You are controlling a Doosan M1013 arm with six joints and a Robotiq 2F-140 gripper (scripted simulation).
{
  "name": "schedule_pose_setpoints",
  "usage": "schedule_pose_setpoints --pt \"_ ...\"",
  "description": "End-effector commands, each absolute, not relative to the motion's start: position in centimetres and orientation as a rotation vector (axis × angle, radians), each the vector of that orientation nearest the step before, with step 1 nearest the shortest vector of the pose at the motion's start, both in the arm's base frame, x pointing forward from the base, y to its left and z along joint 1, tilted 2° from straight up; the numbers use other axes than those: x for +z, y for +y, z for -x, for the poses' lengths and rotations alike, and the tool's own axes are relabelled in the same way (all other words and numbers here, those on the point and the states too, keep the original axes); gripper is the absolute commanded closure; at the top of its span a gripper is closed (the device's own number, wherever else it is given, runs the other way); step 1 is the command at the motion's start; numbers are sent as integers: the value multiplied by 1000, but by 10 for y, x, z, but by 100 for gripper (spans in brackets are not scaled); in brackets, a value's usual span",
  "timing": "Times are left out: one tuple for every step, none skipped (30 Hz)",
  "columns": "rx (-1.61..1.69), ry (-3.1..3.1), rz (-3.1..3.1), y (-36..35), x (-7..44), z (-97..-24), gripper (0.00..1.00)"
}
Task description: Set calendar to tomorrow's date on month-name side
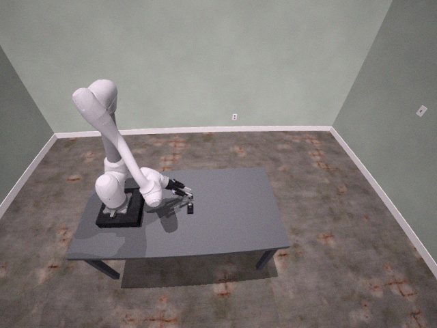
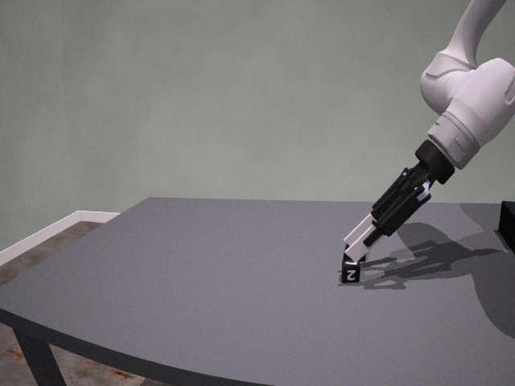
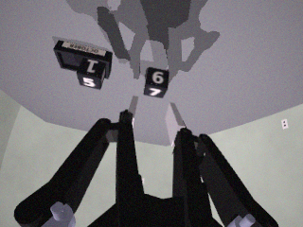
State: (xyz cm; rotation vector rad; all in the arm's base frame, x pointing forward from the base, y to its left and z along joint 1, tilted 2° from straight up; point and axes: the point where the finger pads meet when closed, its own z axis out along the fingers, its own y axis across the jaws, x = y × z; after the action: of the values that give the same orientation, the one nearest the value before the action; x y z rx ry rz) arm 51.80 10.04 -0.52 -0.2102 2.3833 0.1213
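Note:
A loose black date cube stands on the grey table, apart from the tray. In the wrist view it shows a 6 and a 7; in the exterior view it shows a 2. The small black tray lies to the cube's left in the wrist view, with a pale label strip and the other cube in it, showing 1 and 5. My gripper is tilted, its fingers partly apart and empty. The tips hang just above and short of the loose cube.
The arm's black base plate sits at the table's left end in the top view. The arm casts dark shadows on the table around the cubes. The table edges are far from the cubes.

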Motion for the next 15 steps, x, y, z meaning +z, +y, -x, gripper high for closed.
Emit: schedule_pose_setpoints --pt "121 2383 210 101 -11 -518 71" --pt "121 2383 210 101 -11 -518 71" --pt "121 2383 210 101 -11 -518 71" --pt "121 2383 210 101 -13 -518 71" --pt "121 2383 210 101 -15 -518 71" --pt "121 2383 210 101 -17 -518 71" --pt "121 2383 210 101 -19 -518 71" --pt "121 2383 210 101 -21 -517 71" --pt "121 2383 210 101 -23 -517 71" --pt "121 2383 210 101 -25 -517 71" --pt "121 2383 210 101 -26 -517 71" --pt "121 2383 210 101 -28 -517 71" --pt "121 2383 210 101 -30 -517 71" --pt "121 2383 210 101 -32 -517 71" --pt "121 2383 210 101 -33 -517 71"
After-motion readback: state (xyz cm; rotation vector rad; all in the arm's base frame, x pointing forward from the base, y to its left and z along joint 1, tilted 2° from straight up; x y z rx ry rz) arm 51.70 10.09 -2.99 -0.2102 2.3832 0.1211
